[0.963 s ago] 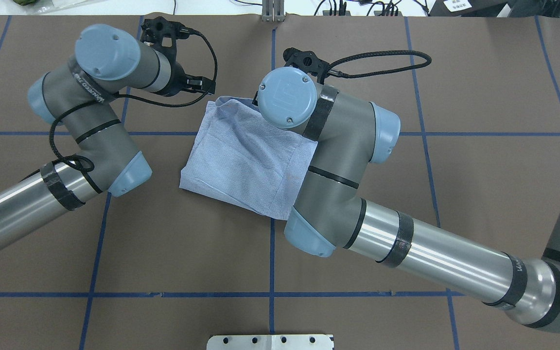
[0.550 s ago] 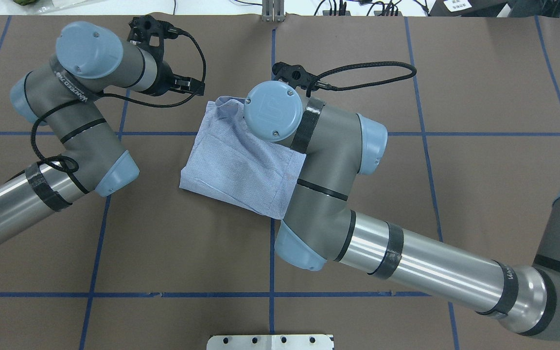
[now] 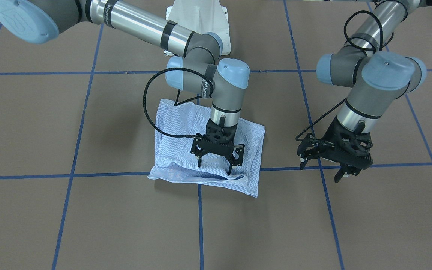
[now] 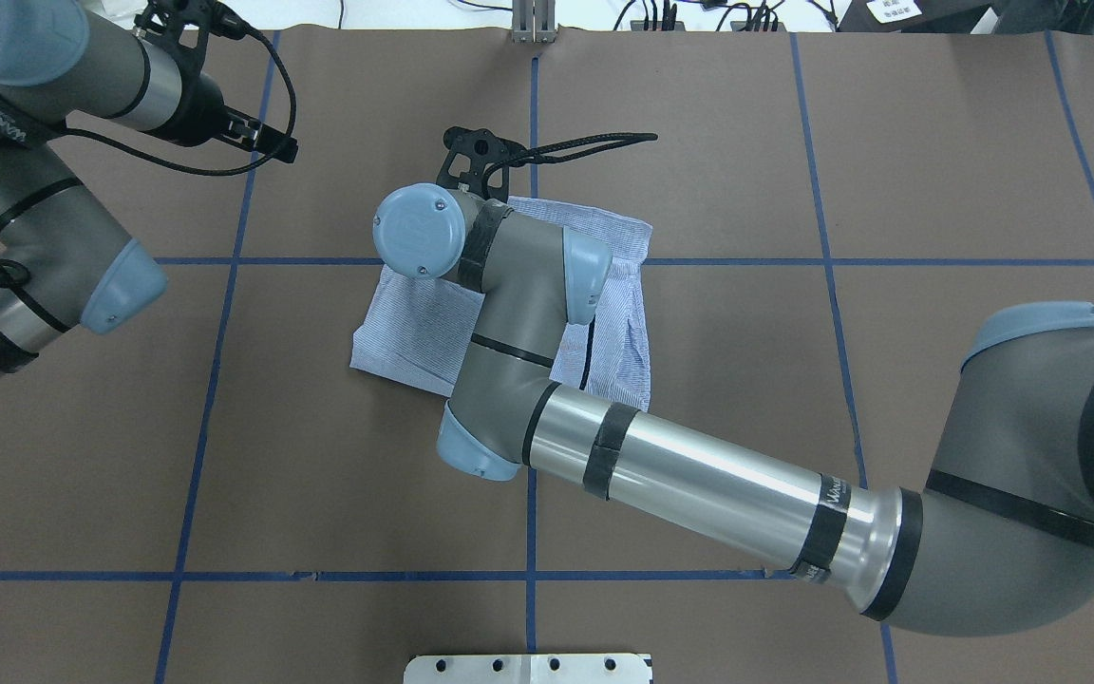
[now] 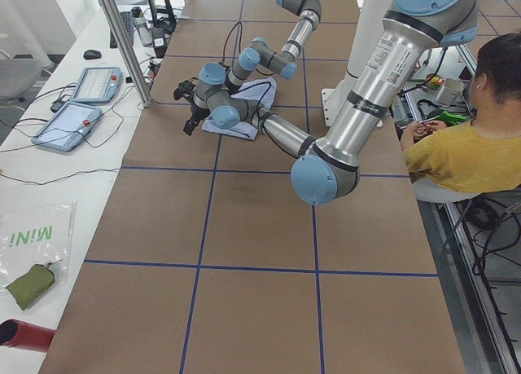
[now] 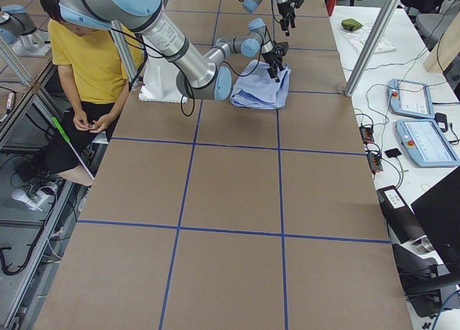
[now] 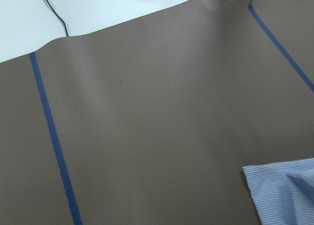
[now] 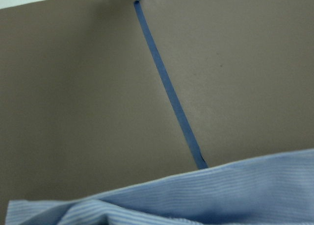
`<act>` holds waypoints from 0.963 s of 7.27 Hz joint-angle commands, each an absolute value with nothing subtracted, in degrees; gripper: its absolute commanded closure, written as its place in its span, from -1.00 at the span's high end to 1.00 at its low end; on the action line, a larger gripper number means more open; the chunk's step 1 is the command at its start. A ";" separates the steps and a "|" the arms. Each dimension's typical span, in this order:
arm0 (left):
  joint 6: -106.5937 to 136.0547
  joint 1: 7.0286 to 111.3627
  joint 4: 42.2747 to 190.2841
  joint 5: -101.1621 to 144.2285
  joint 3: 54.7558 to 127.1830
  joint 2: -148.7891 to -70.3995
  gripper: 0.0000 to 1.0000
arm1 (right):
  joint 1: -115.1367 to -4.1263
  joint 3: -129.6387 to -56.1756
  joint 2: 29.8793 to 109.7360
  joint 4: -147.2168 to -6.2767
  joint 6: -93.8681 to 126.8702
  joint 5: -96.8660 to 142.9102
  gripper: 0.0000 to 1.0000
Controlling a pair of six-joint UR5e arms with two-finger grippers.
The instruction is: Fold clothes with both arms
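The light blue striped shirt [image 3: 178, 142] lies folded into a rough rectangle at the table's middle; it also shows in the overhead view [image 4: 618, 323] and at the edges of both wrist views [image 7: 289, 190] [image 8: 221, 195]. My right gripper [image 3: 216, 167] is open, pointing down, with its fingertips just over the shirt's front fold. In the overhead view the right arm's wrist hides it. My left gripper [image 3: 321, 170] is open and empty above bare table, well off to the shirt's side; it also shows in the overhead view [image 4: 283, 144].
Blue tape lines [image 4: 530, 114] divide the brown table cover. The white pedestal base [image 3: 197, 15] stands behind the shirt. A metal plate [image 4: 528, 668] sits at the near edge. An operator in yellow [image 6: 93, 57] sits beside the table. Control tablets [image 6: 413, 100] lie along the far side.
My right arm has swung leftward over the shirt, uncovering the shirt's right part. My left arm has drawn back, up and to the left, away from the shirt.
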State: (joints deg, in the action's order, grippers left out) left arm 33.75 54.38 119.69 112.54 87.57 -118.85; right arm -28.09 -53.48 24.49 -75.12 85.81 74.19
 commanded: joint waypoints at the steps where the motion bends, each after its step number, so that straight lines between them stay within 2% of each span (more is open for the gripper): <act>1: 34.27 54.67 119.53 112.59 88.24 -118.39 1.00 | -28.30 -47.55 22.59 -69.70 83.93 64.03 0.92; 3: 36.63 54.32 119.62 112.33 88.24 -118.04 1.00 | -29.61 -48.42 22.33 -66.71 84.55 61.77 0.91; 4: 41.00 53.88 119.71 112.15 88.07 -118.91 1.00 | -31.88 -52.78 23.28 -66.97 83.16 68.83 0.96; 7: 56.43 48.45 119.79 111.80 87.45 -122.07 1.00 | -39.00 -65.44 32.67 -67.24 71.31 86.25 0.97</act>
State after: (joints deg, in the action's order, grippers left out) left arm 47.57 51.11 119.78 112.10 87.74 -120.59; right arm -35.83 -60.46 28.81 -67.15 75.90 78.95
